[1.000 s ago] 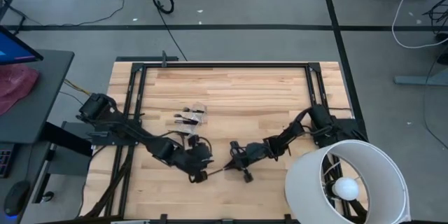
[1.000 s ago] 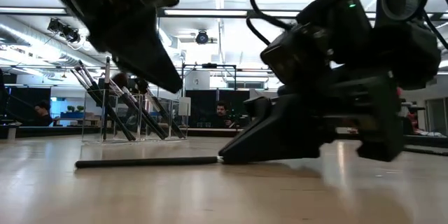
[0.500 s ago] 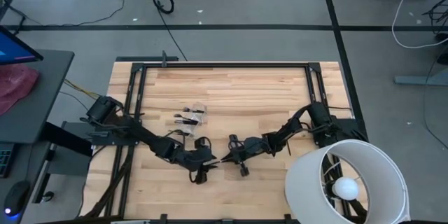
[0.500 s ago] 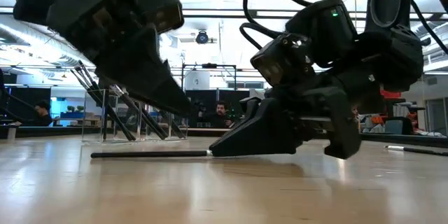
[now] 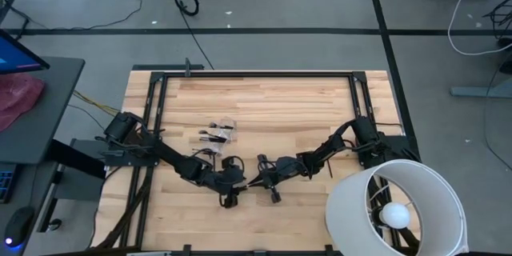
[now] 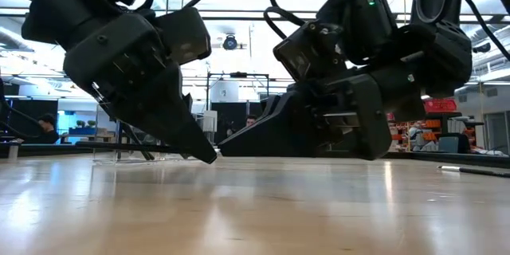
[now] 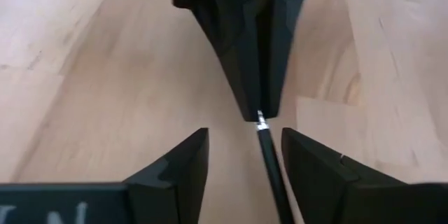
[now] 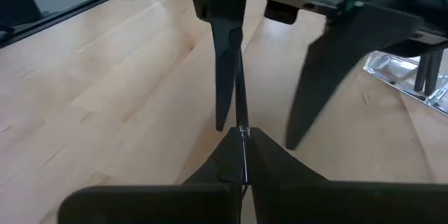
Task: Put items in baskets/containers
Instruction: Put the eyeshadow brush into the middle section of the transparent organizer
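Near the lower centre of the high view, a thin dark-handled makeup brush (image 8: 241, 122) was pinched by the closed right gripper (image 5: 262, 180) and offered between the spread left gripper (image 5: 232, 186), apparently a handover, calling next for closure before carrying to the small clear plastic container (image 5: 222, 133) higher up.

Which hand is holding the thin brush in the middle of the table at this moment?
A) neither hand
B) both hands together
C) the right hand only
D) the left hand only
C: the right hand is shut on the brush, while the fingers of the left hand stand open on either side of the brush without touching it.
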Available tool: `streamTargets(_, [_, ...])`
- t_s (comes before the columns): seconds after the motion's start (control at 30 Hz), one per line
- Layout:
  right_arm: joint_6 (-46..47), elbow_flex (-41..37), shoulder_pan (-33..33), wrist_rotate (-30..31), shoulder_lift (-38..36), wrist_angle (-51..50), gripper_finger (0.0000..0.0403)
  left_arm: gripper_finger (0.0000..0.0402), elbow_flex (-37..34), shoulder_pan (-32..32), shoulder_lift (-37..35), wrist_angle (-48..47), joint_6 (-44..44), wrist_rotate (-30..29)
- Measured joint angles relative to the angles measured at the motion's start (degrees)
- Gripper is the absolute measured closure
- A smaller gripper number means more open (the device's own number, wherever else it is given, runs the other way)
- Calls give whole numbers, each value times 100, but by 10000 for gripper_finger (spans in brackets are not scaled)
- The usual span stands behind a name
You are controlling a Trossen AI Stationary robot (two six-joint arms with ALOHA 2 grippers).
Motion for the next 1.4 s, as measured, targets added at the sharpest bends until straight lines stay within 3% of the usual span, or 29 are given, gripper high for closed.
streamTargets(0.5, [-72,2,4,61,-2,-22,395,383,-4,87,0,-58,-46,322])
streamTargets(0.77, [-89,0,5,87,-2,-39,393,369,-4,249,2,-36,-31,663])
streamTargets(0.93, [62,0,17,408,-8,0,359,384,-4,200,-71,-85,-56,649])
streamTargets(1.07, [129,7,20,636,-17,47,313,385,9,63,-399,-488,-448,333])
streamTargets(1.23, [348,7,52,1021,-17,56,252,384,7,-159,-1004,-1838,-1211,-234])
streamTargets(1.4, [563,7,55,1113,-17,-78,201,384,4,-556,-1864,-2517,-1346,-916])
